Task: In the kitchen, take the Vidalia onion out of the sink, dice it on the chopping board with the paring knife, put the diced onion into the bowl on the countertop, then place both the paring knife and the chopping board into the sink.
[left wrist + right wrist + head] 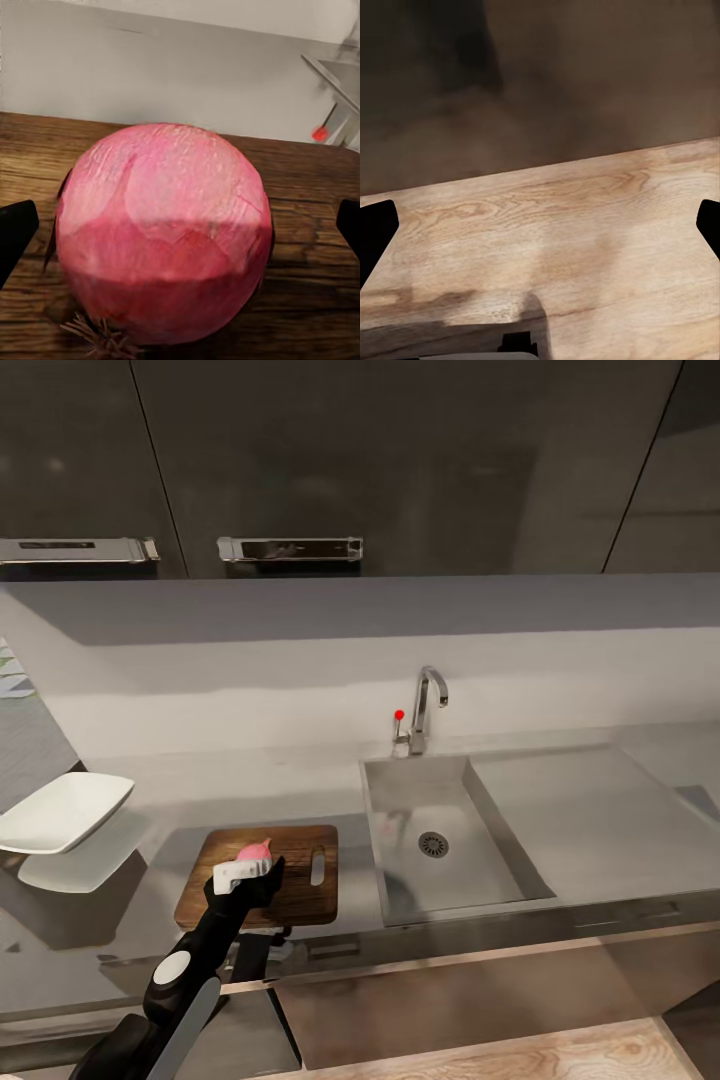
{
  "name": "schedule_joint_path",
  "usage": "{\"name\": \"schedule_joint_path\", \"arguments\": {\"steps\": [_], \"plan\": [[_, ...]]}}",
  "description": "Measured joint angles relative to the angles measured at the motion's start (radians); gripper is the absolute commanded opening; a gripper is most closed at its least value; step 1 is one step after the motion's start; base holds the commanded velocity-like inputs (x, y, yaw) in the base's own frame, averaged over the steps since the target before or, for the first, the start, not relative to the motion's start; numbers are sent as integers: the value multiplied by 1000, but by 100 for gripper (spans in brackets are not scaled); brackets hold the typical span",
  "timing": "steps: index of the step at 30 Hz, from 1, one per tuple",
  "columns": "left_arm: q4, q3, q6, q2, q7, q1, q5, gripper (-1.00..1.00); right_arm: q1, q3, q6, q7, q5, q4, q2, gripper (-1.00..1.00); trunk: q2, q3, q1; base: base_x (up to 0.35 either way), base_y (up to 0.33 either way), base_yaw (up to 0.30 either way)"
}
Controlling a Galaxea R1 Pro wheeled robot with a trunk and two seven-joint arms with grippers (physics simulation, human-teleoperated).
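Observation:
A pink-red Vidalia onion (254, 851) (161, 232) rests on the dark wooden chopping board (300, 880) (307, 262), which lies on the grey countertop (600, 810) left of the sink (470, 870). My left gripper (252, 868) is at the onion's near side, open, with its black fingers (15, 232) wide on either side and apart from the onion's skin. The white bowl (65, 810) sits at the far left of the countertop. In the right wrist view my right gripper (540, 229) is open over a wooden floor. The paring knife is out of view.
A chrome faucet (428, 710) with a red-tipped lever (399, 714) stands behind the sink basin, and a flat drainer (580, 820) lies to its right. Dark wall cabinets (400, 460) hang above. The light wooden floor (520, 1060) lies below the counter front.

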Motion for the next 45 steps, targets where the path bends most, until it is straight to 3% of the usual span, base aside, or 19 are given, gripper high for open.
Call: {"name": "schedule_joint_path", "arguments": {"steps": [45], "plan": [[-1,0,0,1,0,0,0,100,0,0,-1,2,0,0,1,100,0,7,0,0,0,0]]}}
